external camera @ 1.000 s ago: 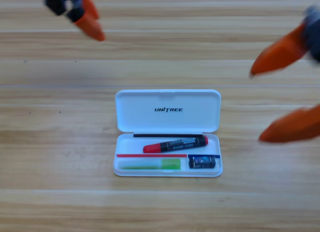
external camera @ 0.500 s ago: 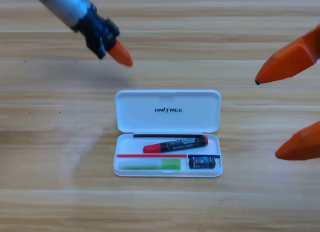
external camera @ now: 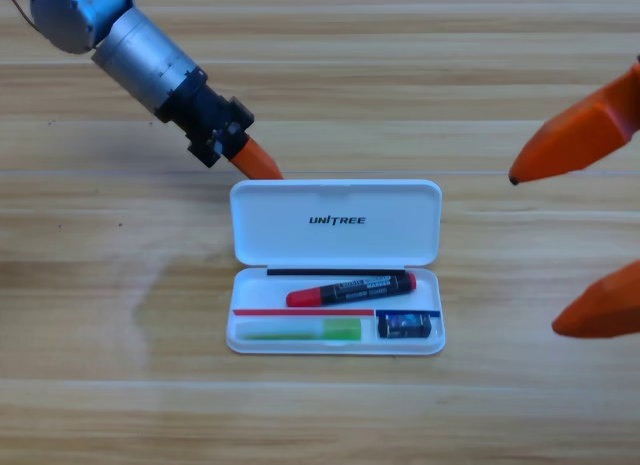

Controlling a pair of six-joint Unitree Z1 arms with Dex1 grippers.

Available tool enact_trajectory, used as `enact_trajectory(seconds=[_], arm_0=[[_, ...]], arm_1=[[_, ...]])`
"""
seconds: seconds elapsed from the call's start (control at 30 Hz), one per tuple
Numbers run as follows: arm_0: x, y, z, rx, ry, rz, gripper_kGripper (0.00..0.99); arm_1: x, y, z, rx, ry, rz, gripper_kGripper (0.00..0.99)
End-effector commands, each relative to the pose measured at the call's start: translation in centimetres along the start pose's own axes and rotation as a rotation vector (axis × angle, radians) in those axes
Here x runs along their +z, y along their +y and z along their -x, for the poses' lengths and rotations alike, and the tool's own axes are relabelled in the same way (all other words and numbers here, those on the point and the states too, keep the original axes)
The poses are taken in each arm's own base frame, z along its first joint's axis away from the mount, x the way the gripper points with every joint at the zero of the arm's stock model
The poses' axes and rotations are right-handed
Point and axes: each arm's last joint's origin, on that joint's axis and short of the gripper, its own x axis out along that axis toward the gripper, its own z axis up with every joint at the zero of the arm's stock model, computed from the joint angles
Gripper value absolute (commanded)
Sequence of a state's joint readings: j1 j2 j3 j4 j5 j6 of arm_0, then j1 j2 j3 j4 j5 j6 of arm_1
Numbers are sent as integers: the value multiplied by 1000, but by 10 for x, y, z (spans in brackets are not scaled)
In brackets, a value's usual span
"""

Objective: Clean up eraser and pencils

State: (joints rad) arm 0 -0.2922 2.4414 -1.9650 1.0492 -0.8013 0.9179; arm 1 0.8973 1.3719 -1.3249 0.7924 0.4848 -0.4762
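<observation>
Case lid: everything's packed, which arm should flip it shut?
Probably left. The left gripper sits at the open lid's top-left edge; the right gripper waits off at the picture's right edge, jaws open.

In the open white case (external camera: 336,225) in front of me, the black marker with the red cap (external camera: 350,288) lies slightly tilted in the far compartment, the green pencil (external camera: 300,330) lies flat near-left, and the small dark eraser (external camera: 405,326) sits just right of it.
</observation>
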Motion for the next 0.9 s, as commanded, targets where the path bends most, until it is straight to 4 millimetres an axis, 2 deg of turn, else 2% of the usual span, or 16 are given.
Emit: enact_trajectory(seconds=[0.03,0.43,0.9], arm_0=[[-12,0,-34,-100,39,37,0],[-3,-24,-48,-165,68,16,0],[4,-49,-46,-188,82,-4,0]], arm_1=[[-9,2,4,-1,-7,-8,948],[-8,-1,-1,6,-1,-14,948],[-8,-1,-1,10,-3,-17,948]])
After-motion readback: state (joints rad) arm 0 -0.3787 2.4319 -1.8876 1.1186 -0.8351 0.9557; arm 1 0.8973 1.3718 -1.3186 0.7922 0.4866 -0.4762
